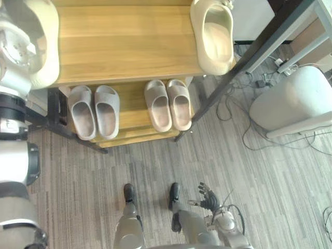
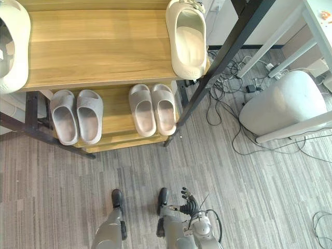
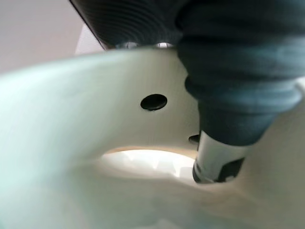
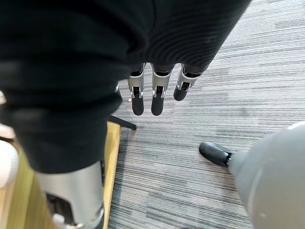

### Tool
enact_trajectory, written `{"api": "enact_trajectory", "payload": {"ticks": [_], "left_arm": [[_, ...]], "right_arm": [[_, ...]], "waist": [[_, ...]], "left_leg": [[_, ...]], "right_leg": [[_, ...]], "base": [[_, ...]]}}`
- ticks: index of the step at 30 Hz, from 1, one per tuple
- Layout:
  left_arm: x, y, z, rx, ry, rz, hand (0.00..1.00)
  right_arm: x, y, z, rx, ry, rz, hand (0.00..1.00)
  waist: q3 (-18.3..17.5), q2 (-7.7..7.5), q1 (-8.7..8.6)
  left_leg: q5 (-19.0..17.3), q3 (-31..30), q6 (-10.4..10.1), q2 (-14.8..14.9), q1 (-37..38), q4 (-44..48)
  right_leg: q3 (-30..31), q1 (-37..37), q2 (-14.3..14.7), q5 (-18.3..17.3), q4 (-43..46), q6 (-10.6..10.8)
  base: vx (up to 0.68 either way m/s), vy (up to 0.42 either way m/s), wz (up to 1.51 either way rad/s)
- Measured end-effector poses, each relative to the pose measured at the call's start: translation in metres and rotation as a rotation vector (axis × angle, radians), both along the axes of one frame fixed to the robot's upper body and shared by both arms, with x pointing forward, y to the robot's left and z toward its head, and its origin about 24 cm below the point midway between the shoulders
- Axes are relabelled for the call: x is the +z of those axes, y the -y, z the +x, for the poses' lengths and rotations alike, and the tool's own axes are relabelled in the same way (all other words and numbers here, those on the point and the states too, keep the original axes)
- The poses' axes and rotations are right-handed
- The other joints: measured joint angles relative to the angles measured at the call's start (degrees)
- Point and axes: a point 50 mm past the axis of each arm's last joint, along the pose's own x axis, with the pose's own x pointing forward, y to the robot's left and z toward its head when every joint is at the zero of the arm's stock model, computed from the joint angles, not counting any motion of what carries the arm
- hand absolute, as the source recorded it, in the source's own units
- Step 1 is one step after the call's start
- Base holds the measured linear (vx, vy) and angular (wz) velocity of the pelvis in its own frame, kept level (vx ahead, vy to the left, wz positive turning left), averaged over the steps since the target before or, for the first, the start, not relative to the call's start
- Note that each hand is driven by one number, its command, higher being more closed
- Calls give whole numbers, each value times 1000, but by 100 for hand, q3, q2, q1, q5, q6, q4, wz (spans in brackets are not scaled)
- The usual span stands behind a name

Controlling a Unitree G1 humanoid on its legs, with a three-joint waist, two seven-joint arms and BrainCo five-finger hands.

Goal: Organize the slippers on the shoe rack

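A cream slipper [image 1: 213, 36] lies on the right end of the shoe rack's wooden top shelf [image 1: 124, 41]. At the shelf's left end a second cream slipper [image 1: 45, 36] is held by my left hand [image 3: 215, 161]. The thumb presses on its strap beside a round hole, and the fingers reach over the far side. On the lower shelf stand a grey pair [image 1: 94, 111] and a beige pair [image 1: 168, 104], toes inward. My right hand [image 1: 208, 197] hangs low by my side over the carpet, and its fingers [image 4: 153, 98] are straight and hold nothing.
A dark metal leg [image 1: 244, 65] of the rack slants down at its right side. A white rounded stool [image 1: 293, 98] stands at the right, and several cables [image 1: 244, 122] lie on the grey carpet between them.
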Motion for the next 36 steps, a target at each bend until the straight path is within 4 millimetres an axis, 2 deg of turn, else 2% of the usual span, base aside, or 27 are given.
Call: {"api": "enact_trajectory", "payload": {"ticks": [12,18,24,31,36], "left_arm": [[3,8,0,-30,17,13,100],[-12,32,1,-140,53,38,100],[-26,65,3,-265,88,44,100],[-50,91,14,-359,59,-3,100],[-57,100,19,-378,29,1,100]], "right_arm": [[1,0,2,-10,3,13,0],[0,0,3,-7,-2,12,0],[0,-2,9,3,-4,5,0],[-4,-1,7,5,-23,0,0],[-6,2,5,6,-37,-11,0]], "waist": [[9,-18,-22],[9,-16,-44],[2,-3,-59],[-163,160,-89],[-217,238,-197]], "left_leg": [[0,-25,1,-12,5,0],[-16,-66,17,-38,122,-1],[-27,-72,28,-94,202,-2],[-36,-66,49,-154,214,-2],[-33,1,54,-174,206,-3]], "right_leg": [[-24,27,-3,9,-17,-1],[-52,223,-17,48,-147,9],[-31,311,-58,47,-167,42],[-19,325,-119,69,-167,81],[63,274,-137,85,-167,102]], "base": [[0,0,0],[-10,26,3],[-33,36,2],[-21,49,1],[-44,38,-8]]}}
